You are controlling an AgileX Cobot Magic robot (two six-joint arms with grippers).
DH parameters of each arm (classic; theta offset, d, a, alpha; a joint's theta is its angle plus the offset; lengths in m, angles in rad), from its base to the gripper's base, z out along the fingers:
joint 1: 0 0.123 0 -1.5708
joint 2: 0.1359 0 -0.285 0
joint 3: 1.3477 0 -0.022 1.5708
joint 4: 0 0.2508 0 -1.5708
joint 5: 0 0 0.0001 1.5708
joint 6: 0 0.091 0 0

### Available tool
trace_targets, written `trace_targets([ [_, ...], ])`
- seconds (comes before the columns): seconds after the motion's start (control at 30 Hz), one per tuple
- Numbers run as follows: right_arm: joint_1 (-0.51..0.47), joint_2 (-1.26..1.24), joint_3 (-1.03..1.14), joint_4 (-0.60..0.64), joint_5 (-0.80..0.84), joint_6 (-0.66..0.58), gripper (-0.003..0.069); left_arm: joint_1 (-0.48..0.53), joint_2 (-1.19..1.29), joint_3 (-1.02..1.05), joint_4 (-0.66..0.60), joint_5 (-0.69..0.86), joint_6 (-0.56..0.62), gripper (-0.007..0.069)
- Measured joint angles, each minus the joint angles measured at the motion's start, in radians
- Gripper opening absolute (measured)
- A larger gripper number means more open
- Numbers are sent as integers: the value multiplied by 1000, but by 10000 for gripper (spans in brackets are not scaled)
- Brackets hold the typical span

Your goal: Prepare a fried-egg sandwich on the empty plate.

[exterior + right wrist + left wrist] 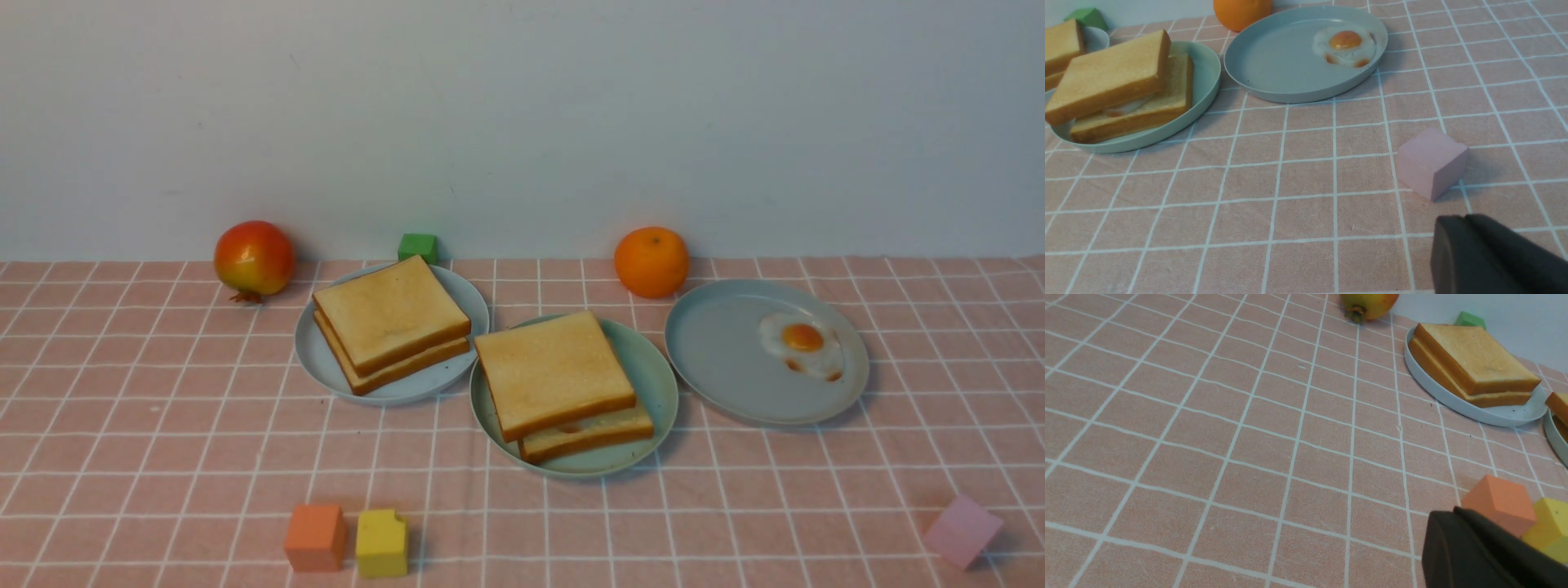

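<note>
Plates number three on the bench: the mint plate (658,384) mid-bench carries the sandwich (563,385), apparently with egg inside; two toast slices (390,322); one egg (802,344). Left hand (1470,555) clenched; right hand (1478,261) unclear.

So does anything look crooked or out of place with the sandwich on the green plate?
Yes. On the mint-green plate, the top toast slice sits askew, offset from the bottom slice and overhanging it on one side. In the right wrist view the egg peeks out beneath it. Nothing looks spilled or damaged.
</note>
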Motion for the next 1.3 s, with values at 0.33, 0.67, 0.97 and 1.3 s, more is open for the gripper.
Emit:
trace_targets([
  [0.33, 0, 0, 0, 0, 0, 0, 78, 0, 0, 0, 5, 0, 0, 13],
  [0.67, 0, 0, 0, 0, 0, 0, 92, 0, 0, 0, 0, 0, 0, 13],
  [0.97, 0, 0, 0, 1, 0, 0, 101, 0, 0, 0, 5, 0, 0, 13],
  [1.3, 0, 0, 0, 1, 0, 0, 116, 0, 0, 0, 5, 1, 0, 15],
])
